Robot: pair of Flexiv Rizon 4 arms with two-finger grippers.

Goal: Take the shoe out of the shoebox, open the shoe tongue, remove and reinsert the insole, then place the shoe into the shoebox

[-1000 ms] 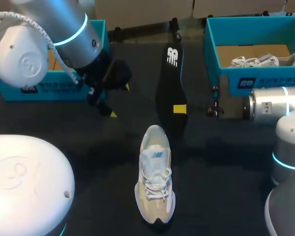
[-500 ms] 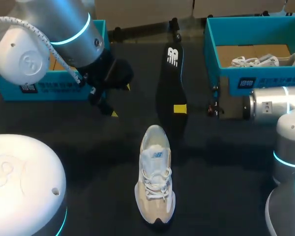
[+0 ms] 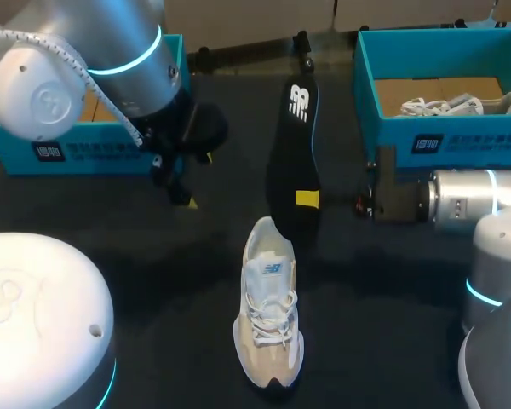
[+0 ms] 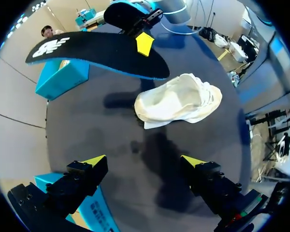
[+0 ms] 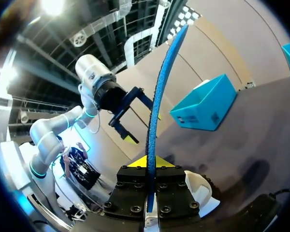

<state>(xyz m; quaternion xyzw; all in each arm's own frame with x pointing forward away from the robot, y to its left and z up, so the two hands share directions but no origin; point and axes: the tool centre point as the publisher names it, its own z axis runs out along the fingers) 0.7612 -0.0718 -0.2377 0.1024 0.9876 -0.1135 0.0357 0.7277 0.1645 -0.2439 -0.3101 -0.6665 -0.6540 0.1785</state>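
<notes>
Pinching the long black foam insole with the blue edge (image 3: 294,145) between its pressed-together fingers, the right gripper (image 3: 306,200) held it up in the air. The white and tan lace-up shoe (image 3: 268,315) lay flat on the black table (image 3: 392,281), with its toe pointing at the robot and its heel pointing away. The wide end of the insole hung just over the heel opening of the shoe, and the insole stretched away from it, almost in line with the shoe. I think the next move was to slide that wide end down into the opening, so the right arm was the nearer one for the job. The left gripper (image 3: 198,179) hung off to the side, well apart from the shoe, with its fingers spread and nothing in them. Nothing stood between the insole and the shoe. The blue box on the left (image 3: 85,158) and the blue box on the right (image 3: 460,136) sat at the far side of the table. The right one had another white shoe (image 3: 447,106) inside it.
</notes>
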